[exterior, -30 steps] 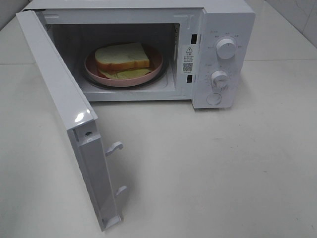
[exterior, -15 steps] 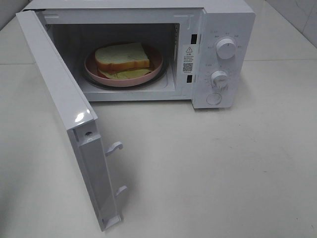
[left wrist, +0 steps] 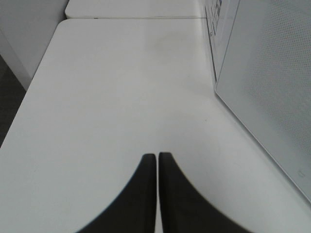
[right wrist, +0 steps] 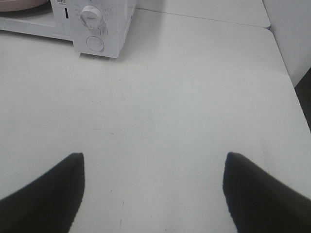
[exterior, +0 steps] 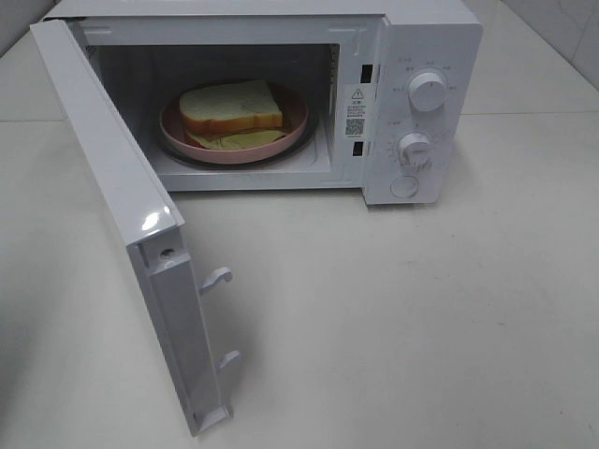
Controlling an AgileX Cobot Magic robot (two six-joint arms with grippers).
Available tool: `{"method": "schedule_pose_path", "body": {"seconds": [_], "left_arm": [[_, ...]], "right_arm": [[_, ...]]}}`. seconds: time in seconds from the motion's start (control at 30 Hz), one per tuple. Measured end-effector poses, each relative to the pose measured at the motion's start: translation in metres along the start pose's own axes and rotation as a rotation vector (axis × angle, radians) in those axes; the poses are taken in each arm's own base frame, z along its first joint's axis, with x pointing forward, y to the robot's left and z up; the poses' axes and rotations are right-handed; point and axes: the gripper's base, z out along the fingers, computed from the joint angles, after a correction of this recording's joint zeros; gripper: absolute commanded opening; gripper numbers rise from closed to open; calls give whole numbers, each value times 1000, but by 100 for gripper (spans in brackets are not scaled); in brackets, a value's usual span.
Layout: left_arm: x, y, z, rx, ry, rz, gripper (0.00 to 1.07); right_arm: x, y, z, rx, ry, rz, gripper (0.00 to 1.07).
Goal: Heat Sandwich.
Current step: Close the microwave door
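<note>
The sandwich [exterior: 230, 106], pale bread over yellow filling, lies in a round pink dish [exterior: 290, 131] inside the white microwave [exterior: 426, 47]. The microwave's door [exterior: 122, 206] stands swung wide open toward the front left. Neither arm appears in the exterior high view. In the left wrist view my left gripper [left wrist: 157, 156] hovers over bare table beside the door's outer face [left wrist: 272, 92], its dark fingers pressed together with nothing between them. The right gripper [right wrist: 153, 158] stands open over the table, some way in front of the microwave's control panel [right wrist: 95, 22].
Two knobs [exterior: 427, 92] and a round button [exterior: 404, 186] sit on the microwave's right panel. The white table [exterior: 402, 318] stretches in front of and right of the oven. Its edges and a dark floor gap show in both wrist views.
None in the exterior high view; sandwich, dish and door stay where they were.
</note>
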Motion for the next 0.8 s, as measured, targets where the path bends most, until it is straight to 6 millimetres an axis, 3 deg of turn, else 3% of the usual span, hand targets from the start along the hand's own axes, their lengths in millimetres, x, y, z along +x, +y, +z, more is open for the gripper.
{"method": "schedule_pose_path", "body": {"seconds": [0.17,0.47,0.8], "left_arm": [[9,0,15,-5,-80,0,0],[-1,1,41,-13,-202,0,0],[0,-6,87,46,-280,105,0]], "right_arm": [[0,0,0,0,0,0,76],[0,0,0,0,-1,0,76],[0,0,0,0,0,0,76]]}}
